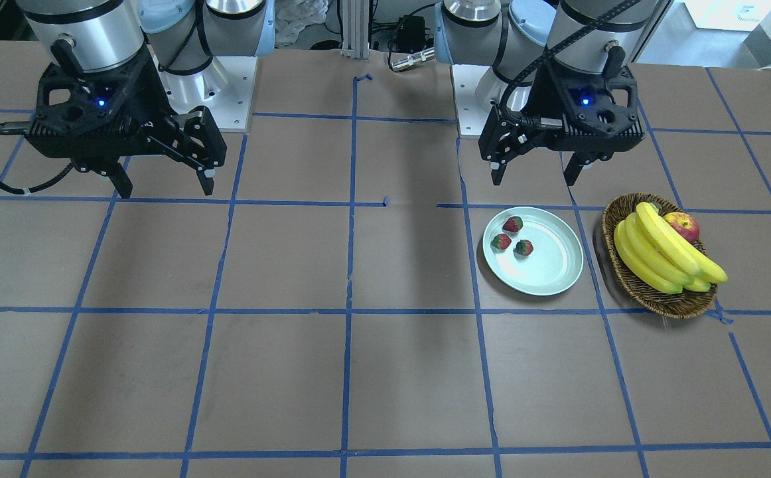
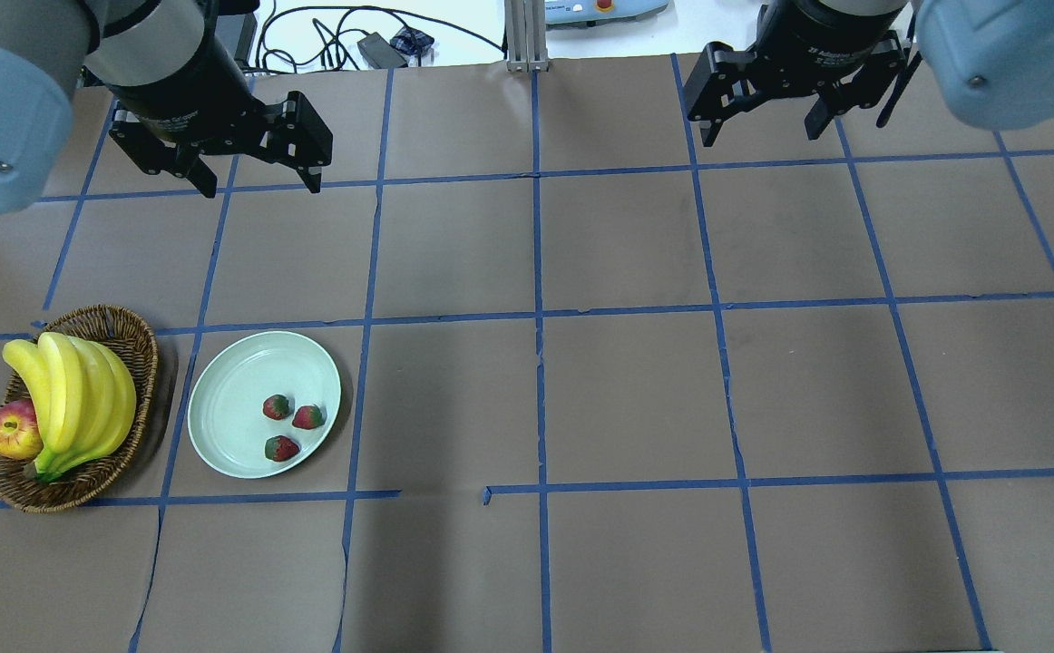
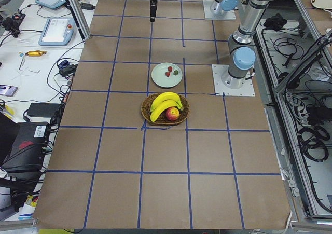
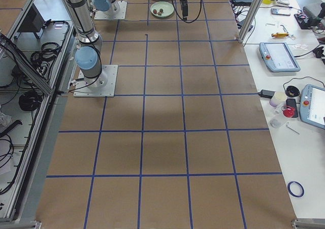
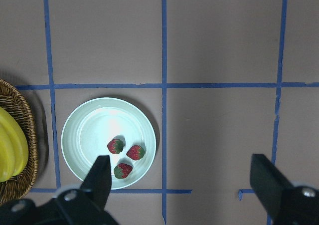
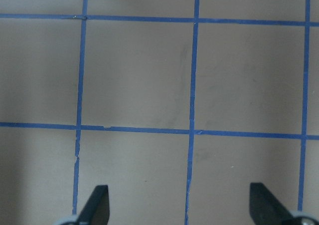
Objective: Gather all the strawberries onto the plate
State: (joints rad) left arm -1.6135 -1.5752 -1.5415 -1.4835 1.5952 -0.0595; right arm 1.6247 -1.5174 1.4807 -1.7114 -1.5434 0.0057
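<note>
Front view: three strawberries [image 1: 524, 247] lie inside the plate [image 1: 553, 265], grouped on the side away from the basket [image 1: 632, 284] of bananas [image 1: 657, 255] and apple [image 1: 683, 226]. Judgement: collection looks complete, which would explain why nothing is held. The left gripper [image 1: 533, 178] hangs high a little in front of the plate, fingers wide, empty. The right gripper [image 1: 165, 190] is well apart, equally wide, empty.

Overhead: both wrists point straight down, raised above the table [image 2: 636, 399].

Left wrist view: looks down on the plate; berries close together, apparently not touching.

Right wrist view: only taped paper between spread fingertips.

Side views: grippers too small to judge.
</note>
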